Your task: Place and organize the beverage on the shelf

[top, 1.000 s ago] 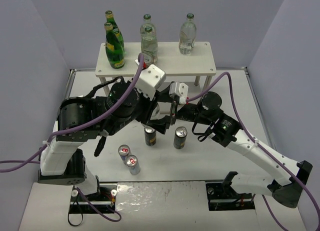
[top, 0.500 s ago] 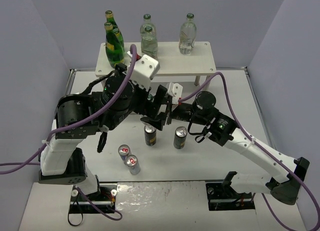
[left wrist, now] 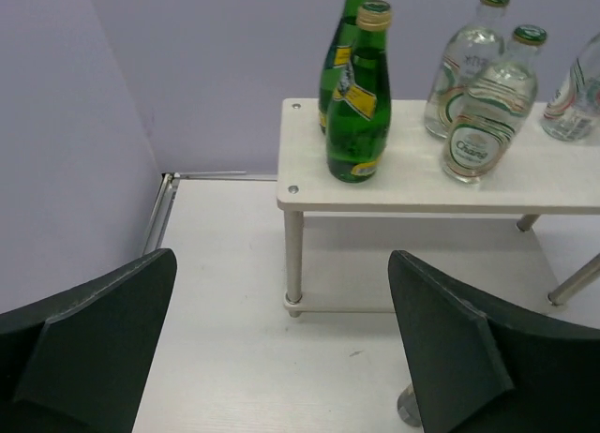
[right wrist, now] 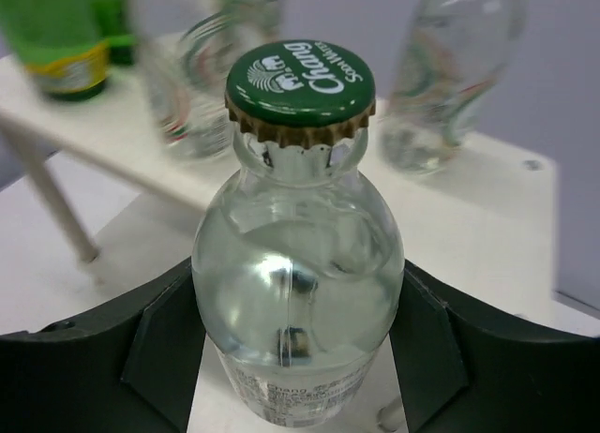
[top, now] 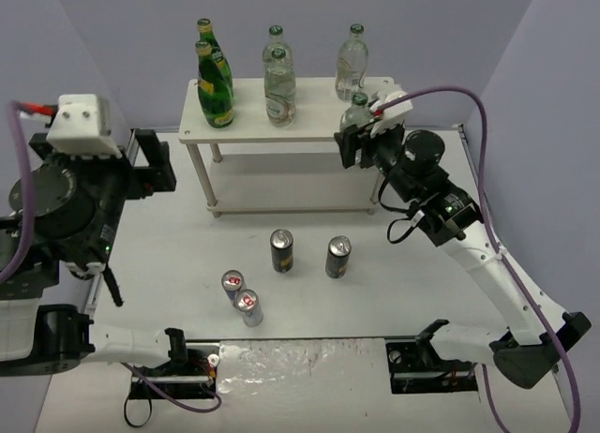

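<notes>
On the shelf stand two dark-green bottles at the left, two clear bottles in the middle and one clear bottle at the back right. My right gripper is shut on another clear green-capped bottle, upright just in front of the top board's front edge, at the right, not yet over the board. My left gripper hangs open and empty at the far left, facing the shelf. Two black cans and two silver-blue-red cans stand on the table.
The shelf's lower tier shows under the top board, with thin white legs at the corners. Purple walls close in the back and both sides. The cans stand between the two arm bases, in front of the shelf.
Both grippers met at the table's middle. Since then the left gripper has opened and drawn back far to the left. The right arm has carried the clear bottle up to the shelf's right end.
</notes>
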Action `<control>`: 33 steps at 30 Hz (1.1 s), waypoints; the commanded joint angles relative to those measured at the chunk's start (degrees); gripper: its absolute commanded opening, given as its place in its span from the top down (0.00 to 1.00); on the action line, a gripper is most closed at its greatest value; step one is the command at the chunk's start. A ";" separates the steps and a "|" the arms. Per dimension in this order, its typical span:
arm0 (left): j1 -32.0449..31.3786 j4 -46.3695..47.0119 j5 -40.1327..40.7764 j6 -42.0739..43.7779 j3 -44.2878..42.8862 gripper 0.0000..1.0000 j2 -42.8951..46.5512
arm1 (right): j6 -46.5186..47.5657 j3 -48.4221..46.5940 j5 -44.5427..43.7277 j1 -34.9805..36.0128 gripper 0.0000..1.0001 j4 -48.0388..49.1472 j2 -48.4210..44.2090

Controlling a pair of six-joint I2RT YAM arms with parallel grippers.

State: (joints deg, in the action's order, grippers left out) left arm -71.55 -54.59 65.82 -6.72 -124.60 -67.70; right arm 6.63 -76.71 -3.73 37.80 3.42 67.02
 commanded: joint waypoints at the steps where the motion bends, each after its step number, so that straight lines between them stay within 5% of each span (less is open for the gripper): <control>1: 0.27 2.38 2.91 -3.20 7.23 0.06 5.10 | -2.23 -10.72 4.39 -9.90 1.00 8.54 2.40; 5: 0.27 0.72 0.71 -6.98 18.05 0.06 9.16 | -3.47 -17.15 10.31 -15.47 1.00 8.09 9.51; 19: 2.55 -10.10 -3.32 -16.39 23.17 0.06 9.88 | -4.61 -24.10 15.59 -17.94 1.00 7.39 21.83; 33: 10.02 -6.85 -12.82 -15.95 28.09 0.06 8.38 | -3.91 -25.51 7.86 -14.42 0.95 5.02 25.79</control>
State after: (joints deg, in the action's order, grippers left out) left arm -62.70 -62.33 55.37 -21.98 -96.42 -58.70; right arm 2.04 -99.96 6.44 22.37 6.31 92.60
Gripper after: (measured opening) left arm 0.942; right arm 0.628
